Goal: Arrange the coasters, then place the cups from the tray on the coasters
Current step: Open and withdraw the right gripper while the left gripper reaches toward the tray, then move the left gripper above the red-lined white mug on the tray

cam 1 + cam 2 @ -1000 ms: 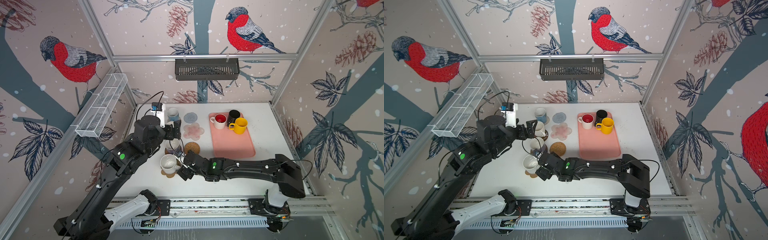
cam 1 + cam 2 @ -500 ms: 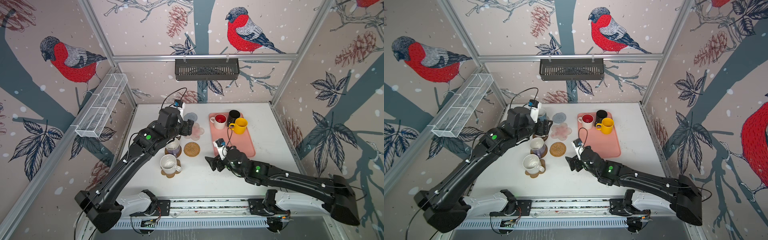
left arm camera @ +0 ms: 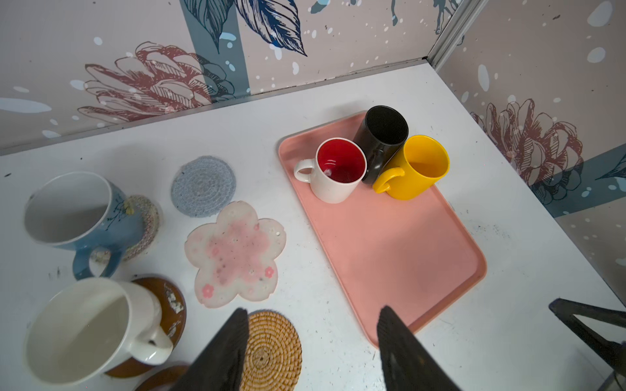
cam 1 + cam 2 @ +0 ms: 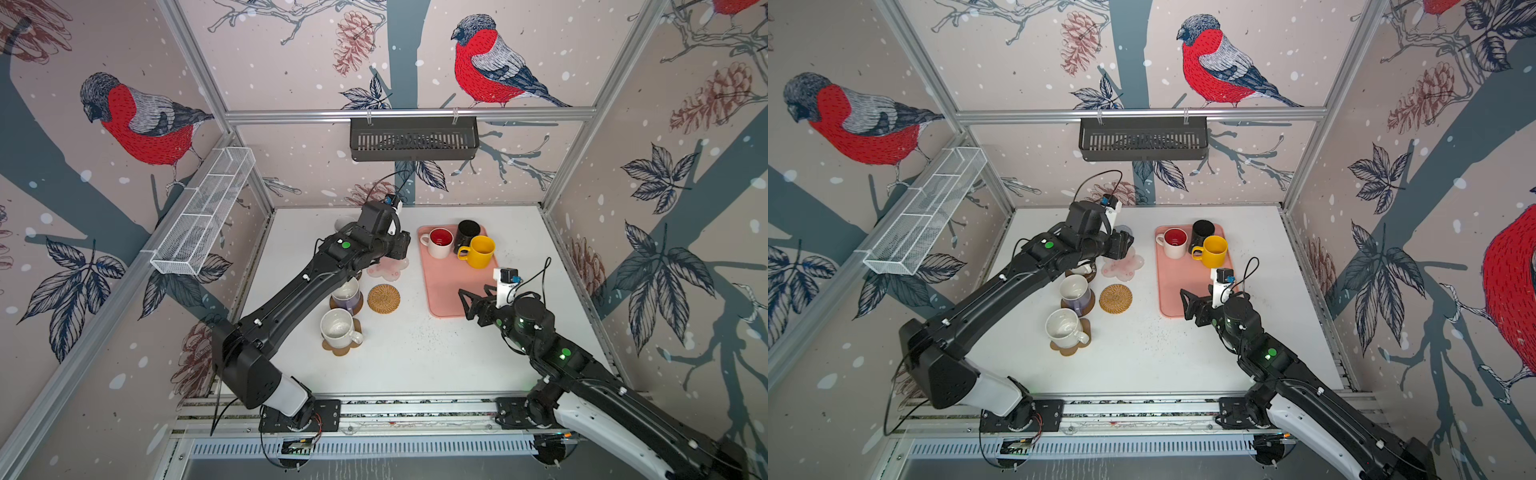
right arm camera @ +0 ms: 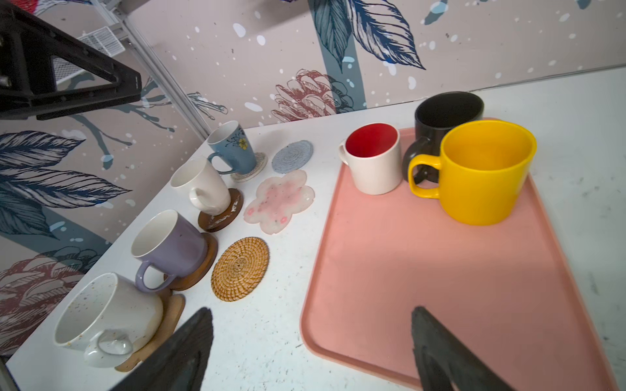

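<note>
L fingers (image 3: 223, 355) apart, empty, up by pink flower coaster (image 3: 237, 254); R fingers (image 5: 447, 359) wide apart, empty, at tray (image 5: 440, 254) edge.

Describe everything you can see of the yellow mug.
The yellow mug is glossy and ceramic-looking, yellow inside and out, with one loop handle. It stands upright and empty at the far end of the pink tray, its handle side close against the black mug; whether they touch is unclear.
</note>
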`<state>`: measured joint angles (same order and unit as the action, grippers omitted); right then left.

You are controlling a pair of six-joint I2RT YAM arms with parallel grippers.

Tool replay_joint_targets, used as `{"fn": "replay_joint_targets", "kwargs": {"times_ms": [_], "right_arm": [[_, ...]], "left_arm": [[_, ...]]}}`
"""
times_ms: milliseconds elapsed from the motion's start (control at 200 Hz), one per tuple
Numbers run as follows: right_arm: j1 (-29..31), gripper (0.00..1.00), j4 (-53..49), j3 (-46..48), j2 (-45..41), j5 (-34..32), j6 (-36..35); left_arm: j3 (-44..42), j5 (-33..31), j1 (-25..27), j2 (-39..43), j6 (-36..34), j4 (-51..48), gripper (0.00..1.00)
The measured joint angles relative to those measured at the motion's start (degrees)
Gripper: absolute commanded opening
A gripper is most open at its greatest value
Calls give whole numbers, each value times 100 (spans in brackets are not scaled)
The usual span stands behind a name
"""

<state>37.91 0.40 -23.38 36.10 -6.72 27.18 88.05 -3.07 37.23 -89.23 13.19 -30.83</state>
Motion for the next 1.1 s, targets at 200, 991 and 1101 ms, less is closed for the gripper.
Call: {"fn": "replay_joint_targets", "kwargs": {"times_ms": [200,991,1101], "right_arm": [[-660,91,4,345,-219,387,157],[-1174,87,354,728,-533,968,457],[-1180,87,352,756,-562,968,474]], "left_arm": [[813,111,-136,-997,-210,39,51],[3960,306,-608,-4586,-240,57,0],[4054,448,-636,-4815,-243,146,0]]}}
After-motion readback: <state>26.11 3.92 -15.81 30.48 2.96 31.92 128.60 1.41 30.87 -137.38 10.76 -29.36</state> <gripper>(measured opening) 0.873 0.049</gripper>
